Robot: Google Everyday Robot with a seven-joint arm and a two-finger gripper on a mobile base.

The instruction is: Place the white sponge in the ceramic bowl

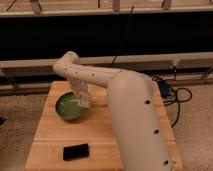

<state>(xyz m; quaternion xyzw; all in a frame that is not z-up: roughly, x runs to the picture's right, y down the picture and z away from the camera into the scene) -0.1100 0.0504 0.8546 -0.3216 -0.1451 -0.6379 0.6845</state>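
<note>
The ceramic bowl, green and shallow, sits on the left part of a wooden table. My white arm reaches from the right front over the table and bends down to the bowl. The gripper hangs over the bowl's right rim, just above its inside. The white sponge is hidden; I cannot make it out apart from the pale gripper.
A flat black rectangular object lies near the table's front left. My arm's thick body covers the table's right half. Cables lie on the floor to the right. A dark wall with rails runs behind the table.
</note>
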